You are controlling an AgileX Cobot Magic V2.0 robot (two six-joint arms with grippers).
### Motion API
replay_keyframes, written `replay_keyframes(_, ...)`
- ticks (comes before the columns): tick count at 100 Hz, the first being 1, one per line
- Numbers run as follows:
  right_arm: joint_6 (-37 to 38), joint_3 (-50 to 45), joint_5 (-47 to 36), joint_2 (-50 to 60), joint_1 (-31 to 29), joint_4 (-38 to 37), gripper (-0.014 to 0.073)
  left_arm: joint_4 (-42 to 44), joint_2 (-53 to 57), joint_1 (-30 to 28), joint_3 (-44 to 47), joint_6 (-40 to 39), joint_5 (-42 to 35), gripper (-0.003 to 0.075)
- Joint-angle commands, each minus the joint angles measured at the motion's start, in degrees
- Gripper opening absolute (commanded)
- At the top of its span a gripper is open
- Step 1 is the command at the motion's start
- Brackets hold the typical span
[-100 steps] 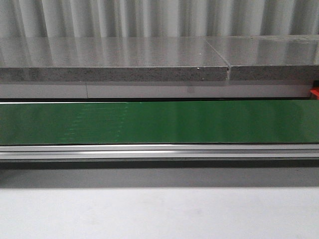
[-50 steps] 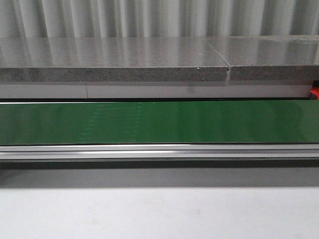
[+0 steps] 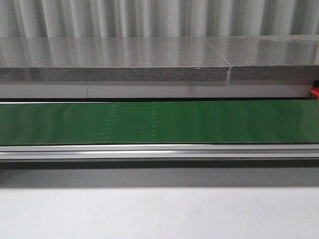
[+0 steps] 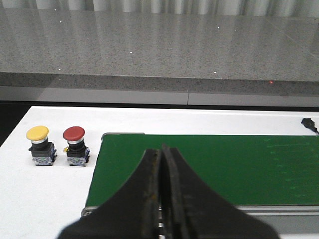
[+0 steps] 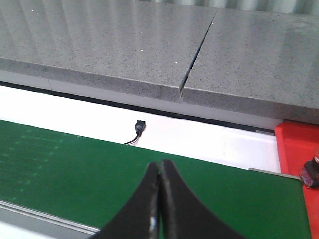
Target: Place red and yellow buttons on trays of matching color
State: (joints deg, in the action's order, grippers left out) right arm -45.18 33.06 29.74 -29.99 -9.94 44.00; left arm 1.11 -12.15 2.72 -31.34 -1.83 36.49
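Almost nothing has changed on the green belt [image 3: 159, 122] in the last second, so no button has been picked up yet. The left hand [image 4: 162, 164] and right hand [image 5: 159, 186] are squeezed shut on nothing. The yellow button [image 4: 38, 133] and red button [image 4: 74, 133] are seen side by side on the white counter [image 4: 50, 199], just beside the belt's end. An edge of a red tray [image 5: 298, 149] is seen at the other end.

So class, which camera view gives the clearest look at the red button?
The left wrist view: the red button stands whole on the white table, beside the yellow button, off the end of the green belt. The front view shows no buttons; the right wrist view shows only part of one, at its right edge.
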Motion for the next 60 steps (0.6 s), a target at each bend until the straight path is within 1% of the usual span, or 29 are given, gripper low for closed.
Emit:
replay_keyframes(1, -0.34, 1.46, -2.6, -0.14, -0.05, 1.17, -0.0068, -0.13, -0.58, 0.34, -1.54, -0.11, -4.21, -0.0021)
replay_keyframes(51, -0.34, 1.46, -2.55, -0.14, -0.05, 1.17, -0.0068, -1.11, -0.58, 0.34, -1.54, -0.11, -4.44, -0.0019)
replay_keyframes(55, -0.34, 1.46, -2.55, -0.14, -0.05, 1.17, -0.0068, -1.11, -0.58, 0.34, -1.54, -0.11, -4.17, -0.0008)
replay_keyframes(60, -0.34, 1.46, -2.55, -0.14, -0.05, 1.17, -0.0068, -1.11, -0.58, 0.34, -1.54, -0.11, -3.88, 0.0031)
